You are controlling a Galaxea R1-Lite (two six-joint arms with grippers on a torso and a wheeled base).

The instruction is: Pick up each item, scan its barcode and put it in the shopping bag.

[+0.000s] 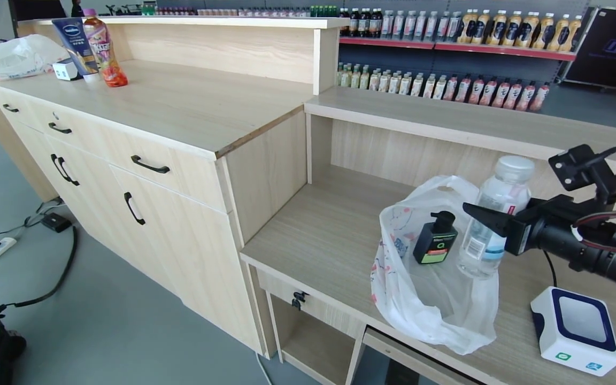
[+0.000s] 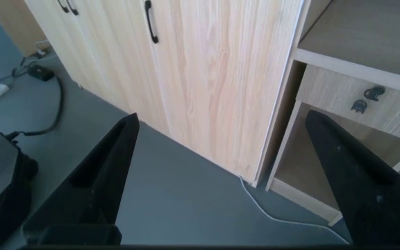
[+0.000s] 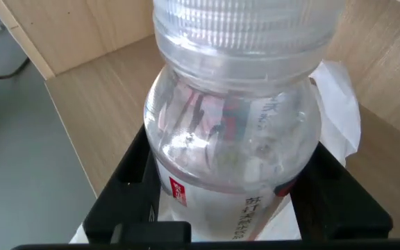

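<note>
My right gripper (image 1: 487, 220) is shut on a clear water bottle (image 1: 492, 216) with a white cap, holding it upright over the open white shopping bag (image 1: 431, 299) on the low counter. The bottle's base sits in the bag's mouth. In the right wrist view the bottle (image 3: 238, 132) stands between the black fingers (image 3: 134, 187). A dark green pump bottle (image 1: 436, 238) stands inside the bag beside it. The white and blue barcode scanner (image 1: 575, 329) lies at the counter's front right. My left gripper (image 2: 221, 180) hangs open above the grey floor, its fingers (image 2: 110, 173) wide apart.
On the tall counter (image 1: 179, 107) at the back left stand an orange drink bottle (image 1: 104, 48), a blue tube (image 1: 75, 45), a small white box (image 1: 64, 69) and a plastic bag (image 1: 14, 56). Shelves of bottles (image 1: 447, 53) line the back. Cables (image 1: 30, 240) lie on the floor.
</note>
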